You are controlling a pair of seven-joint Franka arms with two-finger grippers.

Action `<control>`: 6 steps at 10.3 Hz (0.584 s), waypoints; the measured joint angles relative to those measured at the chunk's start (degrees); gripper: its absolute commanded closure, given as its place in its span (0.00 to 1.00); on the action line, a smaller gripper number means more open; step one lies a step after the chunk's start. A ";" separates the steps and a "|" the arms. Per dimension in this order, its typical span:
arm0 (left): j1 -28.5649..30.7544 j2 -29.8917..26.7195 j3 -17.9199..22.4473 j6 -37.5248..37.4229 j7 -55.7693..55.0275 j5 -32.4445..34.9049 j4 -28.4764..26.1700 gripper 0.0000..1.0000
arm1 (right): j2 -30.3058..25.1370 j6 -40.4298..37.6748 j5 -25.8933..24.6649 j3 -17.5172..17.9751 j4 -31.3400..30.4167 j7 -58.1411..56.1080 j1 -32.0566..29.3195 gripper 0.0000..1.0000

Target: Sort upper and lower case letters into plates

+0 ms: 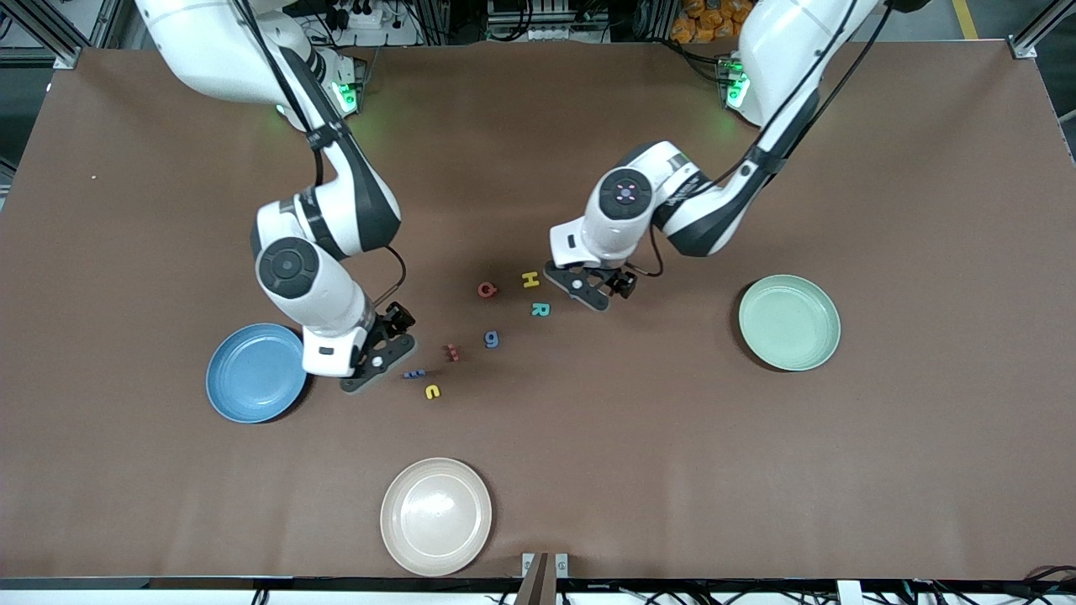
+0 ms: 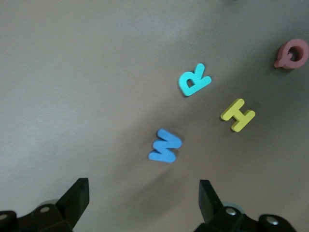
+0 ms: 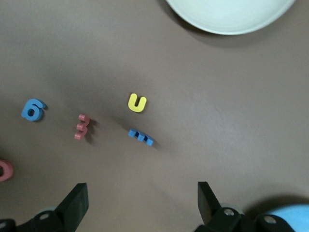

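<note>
Small letters lie mid-table: red Q [image 1: 487, 290], yellow H [image 1: 530, 280], teal R [image 1: 540, 309], blue g [image 1: 492, 339], a red letter [image 1: 452, 353], a blue letter on edge [image 1: 414, 374] and a yellow u [image 1: 432, 391]. My left gripper [image 1: 588, 290] hangs open over a blue W [image 2: 165, 145], beside R [image 2: 194, 80] and H [image 2: 238, 114]. My right gripper [image 1: 380, 363] hangs open beside the blue plate [image 1: 256, 372], close to the edge-on blue letter [image 3: 141, 137] and yellow u [image 3: 137, 103]. The mint green plate [image 1: 788, 322] sits toward the left arm's end.
A beige plate [image 1: 435, 515] sits near the table's front edge, nearer to the front camera than the letters. Bare brown tabletop surrounds the letter cluster and all plates.
</note>
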 measured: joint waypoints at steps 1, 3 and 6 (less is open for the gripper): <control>-1.08 1.38 0.00 0.42 -4.13 4.23 -0.05 0.00 | 1.17 1.25 0.00 -0.01 0.03 -3.77 0.10 0.00; -2.03 3.69 0.02 0.93 -9.01 9.02 0.00 0.03 | 2.99 3.01 -0.05 -0.13 0.19 -10.38 0.10 0.00; -2.24 4.72 0.03 2.81 -9.55 9.56 0.10 0.15 | 5.63 3.78 -0.05 -0.14 1.70 -16.99 0.12 0.00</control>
